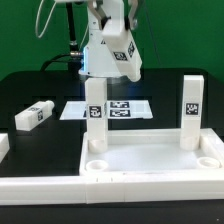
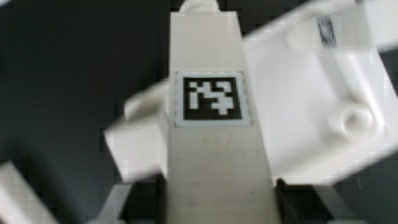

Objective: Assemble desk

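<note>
My gripper [image 1: 112,47] is shut on a blocky white desk leg [image 1: 123,54] with black-and-white tags, holding it tilted in the air above the far side of the tabletop. In the wrist view the leg [image 2: 214,100] runs out lengthwise from between my dark fingers [image 2: 150,200], and my gripper [image 2: 217,202] clamps its near end. The white rimmed tabletop [image 1: 150,172] lies at the front, and part of it [image 2: 320,80] with a round socket [image 2: 356,122] shows blurred in the wrist view. Two legs stand upright in it, one at the exterior view's left [image 1: 95,115] and one at its right [image 1: 190,108].
Another loose leg [image 1: 32,115] lies on the black table at the exterior view's left. The marker board [image 1: 125,108] lies flat behind the tabletop. White border bars [image 1: 35,187] run along the front left. The arm's base [image 1: 95,62] stands at the back.
</note>
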